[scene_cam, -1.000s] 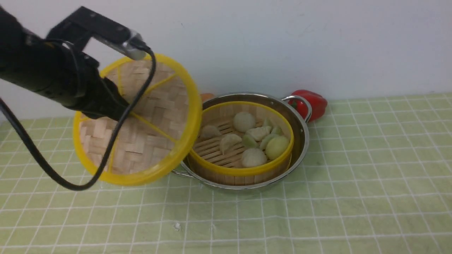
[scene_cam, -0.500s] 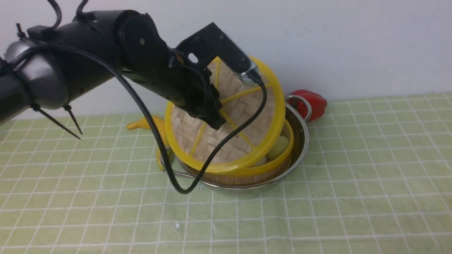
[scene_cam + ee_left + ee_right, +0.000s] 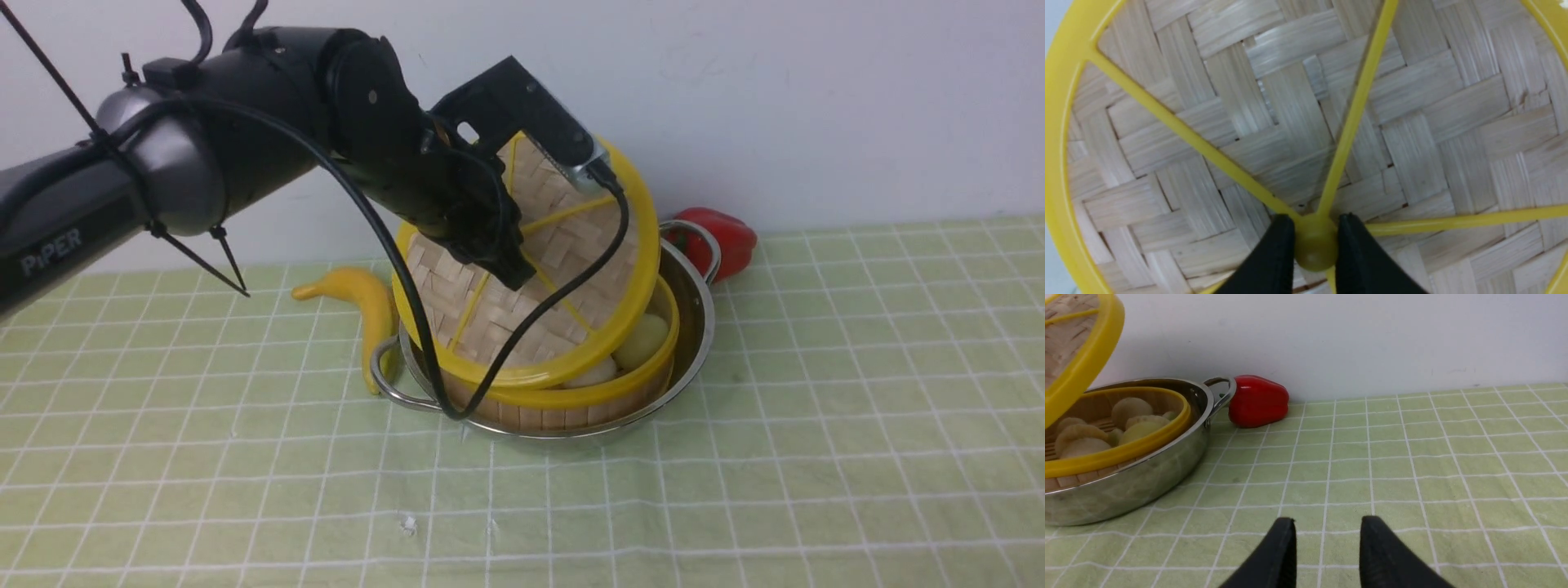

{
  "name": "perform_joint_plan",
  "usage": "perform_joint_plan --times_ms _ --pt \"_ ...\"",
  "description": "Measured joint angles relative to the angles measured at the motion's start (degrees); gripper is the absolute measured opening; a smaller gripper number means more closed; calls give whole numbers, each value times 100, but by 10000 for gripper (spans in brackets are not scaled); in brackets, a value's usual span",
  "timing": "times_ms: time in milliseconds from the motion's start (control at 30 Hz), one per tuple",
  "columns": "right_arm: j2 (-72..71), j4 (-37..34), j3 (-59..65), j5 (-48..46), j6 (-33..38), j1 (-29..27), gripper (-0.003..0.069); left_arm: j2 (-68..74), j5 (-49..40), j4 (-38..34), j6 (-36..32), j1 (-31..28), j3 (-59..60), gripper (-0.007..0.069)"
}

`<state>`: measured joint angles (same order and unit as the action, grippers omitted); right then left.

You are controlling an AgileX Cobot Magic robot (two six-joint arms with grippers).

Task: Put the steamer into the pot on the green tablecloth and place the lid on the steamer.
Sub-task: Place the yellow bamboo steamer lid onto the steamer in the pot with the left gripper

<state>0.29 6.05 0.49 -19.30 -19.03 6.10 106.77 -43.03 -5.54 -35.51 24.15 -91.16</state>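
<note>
The steamer [image 3: 571, 398] is already seated in the pot [image 3: 695, 327] on the green tablecloth [image 3: 775, 490]. The lid [image 3: 563, 245], pinched at its centre by the left gripper [image 3: 1315, 223], is held tilted over it, not yet lowered.

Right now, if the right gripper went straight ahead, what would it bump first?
Nothing close: the right gripper points over bare cloth, missing the pepper and pot. Probably the wall first, though depth is hard to judge.

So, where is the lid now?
In the front view, near the middle, the lid hangs tilted over the steamer in the pot, held at its knob by the left gripper.
</note>
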Motion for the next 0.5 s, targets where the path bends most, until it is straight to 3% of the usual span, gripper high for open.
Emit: perform_joint_plan --times_ms 500 --pt "0 0 0 0 0 0 240 163 201 18 -285 30 -5 123"
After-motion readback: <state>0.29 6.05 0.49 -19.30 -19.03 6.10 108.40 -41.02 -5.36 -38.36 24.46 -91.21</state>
